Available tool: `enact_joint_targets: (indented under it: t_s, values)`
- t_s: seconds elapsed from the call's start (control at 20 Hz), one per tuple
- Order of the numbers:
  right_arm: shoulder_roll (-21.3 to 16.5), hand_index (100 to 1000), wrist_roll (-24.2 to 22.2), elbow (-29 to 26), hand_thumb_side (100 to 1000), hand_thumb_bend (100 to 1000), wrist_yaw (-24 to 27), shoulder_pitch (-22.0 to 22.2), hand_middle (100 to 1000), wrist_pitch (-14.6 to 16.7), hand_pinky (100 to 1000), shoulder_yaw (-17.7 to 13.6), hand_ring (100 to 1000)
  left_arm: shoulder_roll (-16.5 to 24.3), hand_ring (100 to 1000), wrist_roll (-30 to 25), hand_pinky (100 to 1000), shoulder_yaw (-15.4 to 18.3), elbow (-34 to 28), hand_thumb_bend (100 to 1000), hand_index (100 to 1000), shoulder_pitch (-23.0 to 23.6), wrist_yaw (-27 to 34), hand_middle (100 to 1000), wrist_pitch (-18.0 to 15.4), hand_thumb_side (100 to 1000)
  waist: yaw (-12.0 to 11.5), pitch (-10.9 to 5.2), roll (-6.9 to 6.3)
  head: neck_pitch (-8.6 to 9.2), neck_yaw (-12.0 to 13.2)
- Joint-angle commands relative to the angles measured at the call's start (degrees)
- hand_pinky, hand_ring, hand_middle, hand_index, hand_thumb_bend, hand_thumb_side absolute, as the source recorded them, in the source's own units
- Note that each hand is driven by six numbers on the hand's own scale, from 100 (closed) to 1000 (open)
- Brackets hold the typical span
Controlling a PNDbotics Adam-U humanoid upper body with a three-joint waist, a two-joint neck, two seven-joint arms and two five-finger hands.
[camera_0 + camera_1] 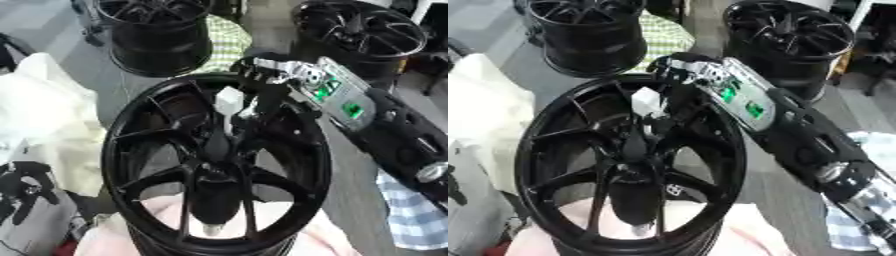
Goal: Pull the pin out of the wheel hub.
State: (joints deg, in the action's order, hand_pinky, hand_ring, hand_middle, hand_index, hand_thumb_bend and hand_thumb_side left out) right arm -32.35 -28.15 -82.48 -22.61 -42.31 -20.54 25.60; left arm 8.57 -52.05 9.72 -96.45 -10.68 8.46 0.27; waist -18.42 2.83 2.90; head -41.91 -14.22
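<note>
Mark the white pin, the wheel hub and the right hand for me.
white pin (229,101), left eye view, on its wide top.
wheel hub (216,145), left eye view, on its black centre.
right hand (267,87), left eye view, on its fingers by the pin.

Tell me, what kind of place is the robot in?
Probably a car-wheel workshop. A black wheel hub lies in front, two more black wheels stand behind it on a grey floor, and the right robot hand is open beside a white pin.

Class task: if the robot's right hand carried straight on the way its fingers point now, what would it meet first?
The right hand reaches down-left over the wheel hub. Its fingers look already at the white pin, so the pin comes first, then the hub's centre; depth is unclear.
</note>
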Motion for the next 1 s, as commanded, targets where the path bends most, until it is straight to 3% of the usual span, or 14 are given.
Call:
enact_joint_targets:
  t_s: [0.05, 0.25, 0.7, 0.8, 1.0]
  values:
    - [-0.52, 901, -0.38, -0.16, 304, 666, -1.05, -1.15, 786, -0.03, 739, -0.34, 787, 0.24, 195, 0.08, 573, -0.26, -1.02, 100, 761, -0.86, -0.04, 538, 0.15, 668, 0.0, -0.3, -0.28, 0.79, -0.13]
    - [0.32, 853, -0.2, -0.9, 345, 630, -1.98, -1.6, 738, -0.85, 692, 0.11, 747, 0.18, 187, 0.08, 573, -0.36, -0.94, 100, 761, -0.98, -0.33, 537, 0.08, 669, -0.19, -0.12, -0.2, 1.26, -0.5]
    - [1.27, 794, -0.03, -2.21, 322, 522, -4.45, -1.75, 661, -2.59, 618, 1.01, 645, 0.04, 188, 0.08, 573, -0.6, -0.85, 100, 761, -1.23, -0.71, 537, 0.02, 671, -0.49, -0.02, -0.02, 1.37, -0.66]
    - [1.28, 768, 0.21, -2.51, 296, 458, -4.48, -1.63, 625, -2.66, 590, 0.98, 603, 0.03, 187, 0.08, 573, -0.61, -0.87, 100, 761, -1.26, -0.76, 537, 0.03, 670, -0.51, -0.02, 0.01, 1.25, -0.58]
    - [1.25, 699, 1.35, -3.09, 203, 199, -3.96, -1.51, 531, -2.82, 515, 0.96, 519, -0.02, 188, 0.08, 573, -0.65, -0.93, 100, 762, -1.35, -0.75, 537, 0.02, 669, -0.57, -0.02, 0.01, 1.02, -0.45]
